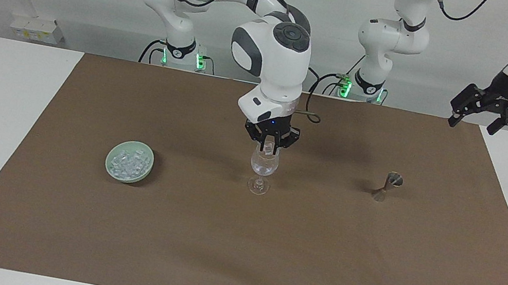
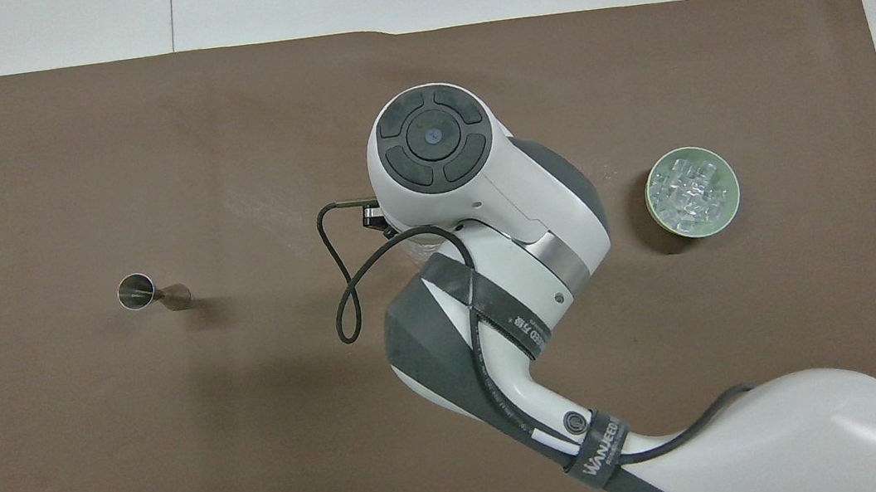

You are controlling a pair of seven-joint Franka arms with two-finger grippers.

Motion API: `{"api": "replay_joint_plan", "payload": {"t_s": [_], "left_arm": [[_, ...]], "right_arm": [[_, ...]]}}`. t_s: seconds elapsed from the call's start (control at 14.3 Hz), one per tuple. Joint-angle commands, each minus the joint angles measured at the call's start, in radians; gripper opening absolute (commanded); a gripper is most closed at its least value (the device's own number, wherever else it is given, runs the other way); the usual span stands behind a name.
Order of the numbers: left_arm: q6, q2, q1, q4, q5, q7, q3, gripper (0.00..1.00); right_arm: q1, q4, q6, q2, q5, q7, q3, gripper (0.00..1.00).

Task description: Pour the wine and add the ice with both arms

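Note:
A clear stemmed glass [image 1: 262, 170] stands mid-mat, with some clear contents low in its bowl. My right gripper [image 1: 267, 149] hangs just over its rim, shut on a small clear ice cube [image 1: 268, 146]. In the overhead view the right arm [image 2: 473, 191] hides the gripper and nearly all of the glass [image 2: 417, 242]. More ice [image 1: 129, 162] is heaped in a pale green bowl [image 1: 108, 158] toward the right arm's end; this heap also shows in the overhead view [image 2: 692, 190]. My left gripper [image 1: 492, 109] waits raised and open over the mat's edge at the left arm's end.
A small metal jigger [image 1: 387, 186] stands on the brown mat [image 1: 234, 254] toward the left arm's end, level with the glass; it also shows in the overhead view [image 2: 151, 291]. White table borders the mat.

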Motion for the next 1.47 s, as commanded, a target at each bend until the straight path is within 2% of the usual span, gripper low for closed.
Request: {"api": "replay_joint_plan", "payload": {"t_s": [0.0, 0.28, 0.42, 0.84, 0.91, 0.98, 1.4], "left_arm": [[0.025, -0.020, -0.002, -0.022, 0.016, 0.014, -0.003, 1.00], [0.031, -0.011, -0.002, -0.022, 0.016, 0.016, -0.006, 1.00], [0.033, -0.008, -0.002, -0.020, 0.019, 0.016, -0.007, 1.00], [0.039, -0.012, -0.002, -0.031, 0.016, 0.024, -0.007, 1.00], [0.036, -0.012, -0.002, -0.031, 0.016, 0.025, -0.008, 1.00], [0.031, -0.014, -0.002, -0.032, 0.016, 0.025, -0.008, 1.00], [0.040, -0.028, -0.002, -0.023, 0.014, 0.019, -0.007, 1.00]], "right_arm": [[-0.018, -0.020, 0.014, -0.007, -0.030, 0.032, 0.023, 0.00], [-0.020, -0.019, 0.002, -0.008, -0.030, 0.032, 0.023, 0.06], [-0.018, -0.019, -0.004, -0.008, -0.030, 0.032, 0.023, 0.20], [-0.018, -0.016, -0.012, -0.008, -0.030, 0.032, 0.023, 0.21], [-0.018, -0.016, -0.012, -0.008, -0.030, 0.034, 0.023, 0.27], [-0.016, -0.016, -0.013, -0.008, -0.028, 0.034, 0.023, 0.28], [-0.018, -0.014, -0.015, -0.007, -0.030, 0.032, 0.023, 0.32]]}}
